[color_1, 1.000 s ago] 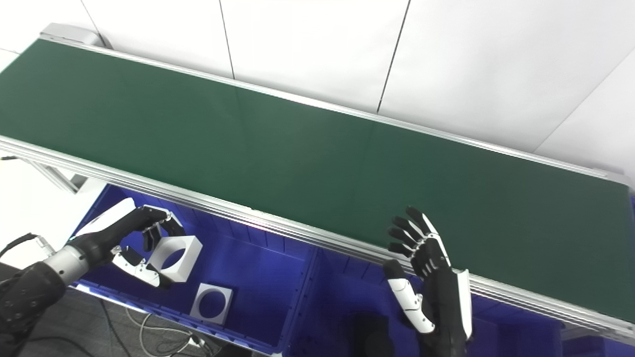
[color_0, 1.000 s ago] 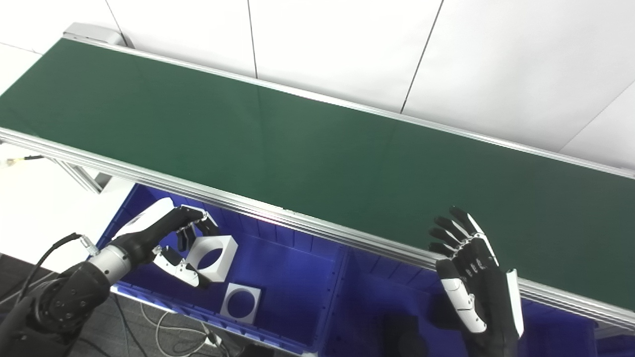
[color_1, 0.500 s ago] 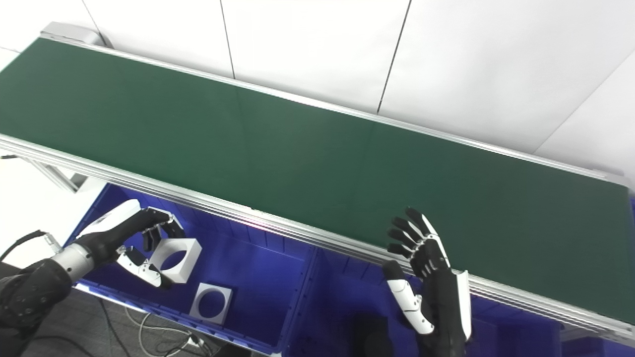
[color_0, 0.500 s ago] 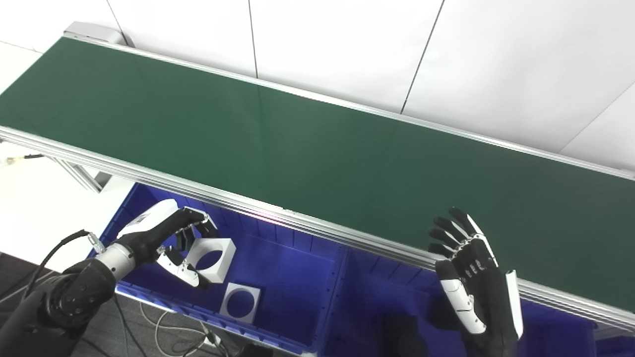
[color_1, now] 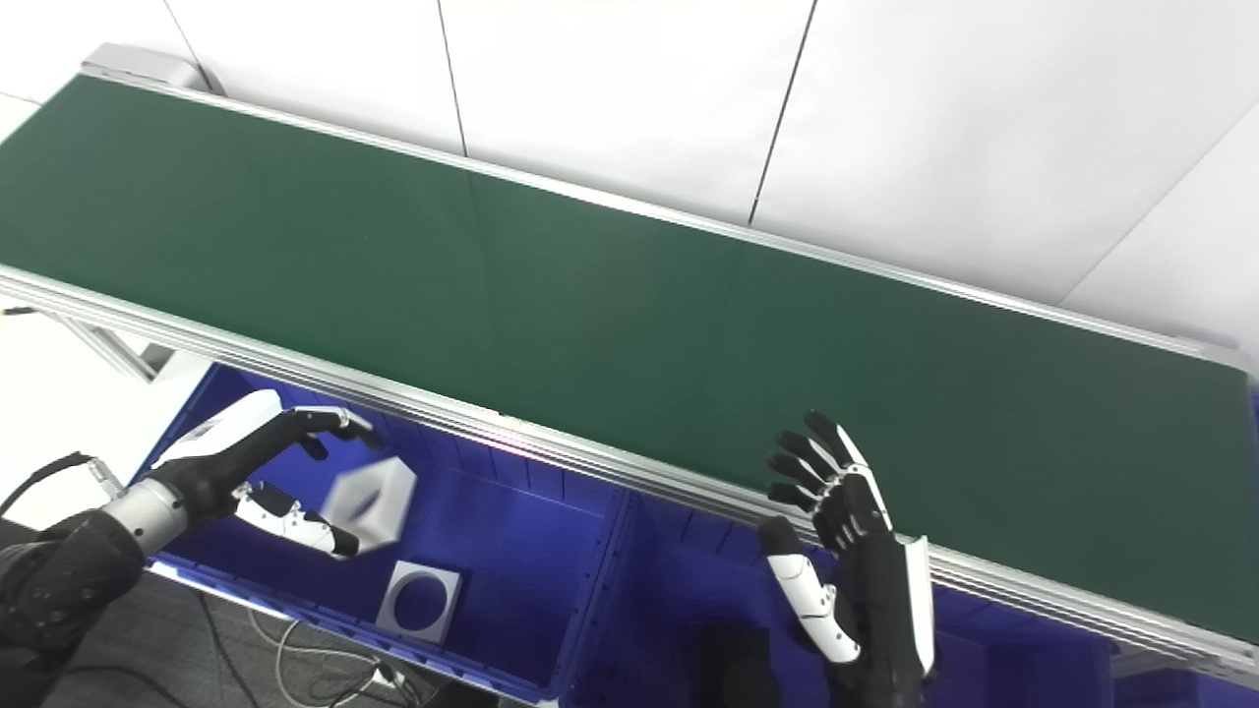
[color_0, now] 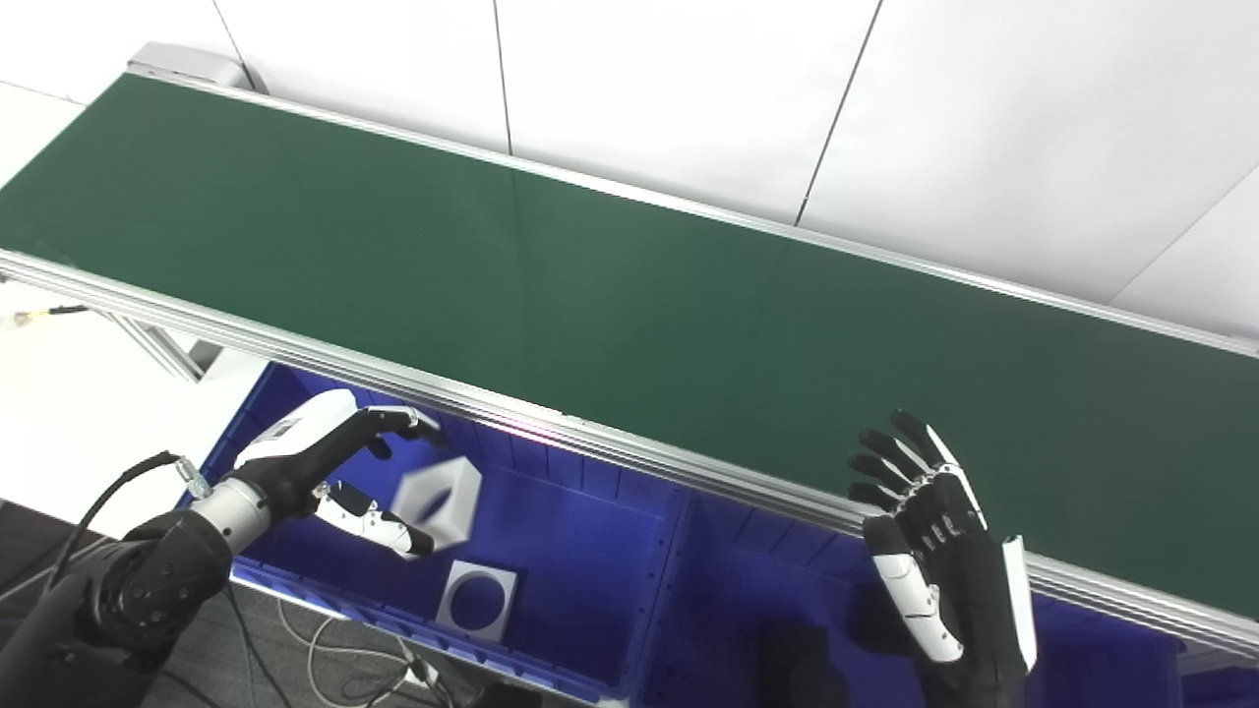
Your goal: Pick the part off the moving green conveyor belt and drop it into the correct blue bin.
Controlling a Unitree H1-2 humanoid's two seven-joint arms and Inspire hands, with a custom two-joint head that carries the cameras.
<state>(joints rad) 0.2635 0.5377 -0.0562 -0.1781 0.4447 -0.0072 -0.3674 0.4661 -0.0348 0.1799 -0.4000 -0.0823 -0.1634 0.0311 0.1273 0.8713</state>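
Left eye view: 2 white parts [color_0: 440, 501], 2 hands [color_0: 325, 462].

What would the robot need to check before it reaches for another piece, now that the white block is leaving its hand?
1. Left hand open, fingers apart: ok.
2. White block free of the fingers, blurred over the left blue bin: ok.
3. Block settled in the bin: not ok.
4. Right hand open, holding nothing: ok.
5. Green conveyor belt carrying a new part: not ok, none in view.
6. Other white block flat on the bin floor: ok.
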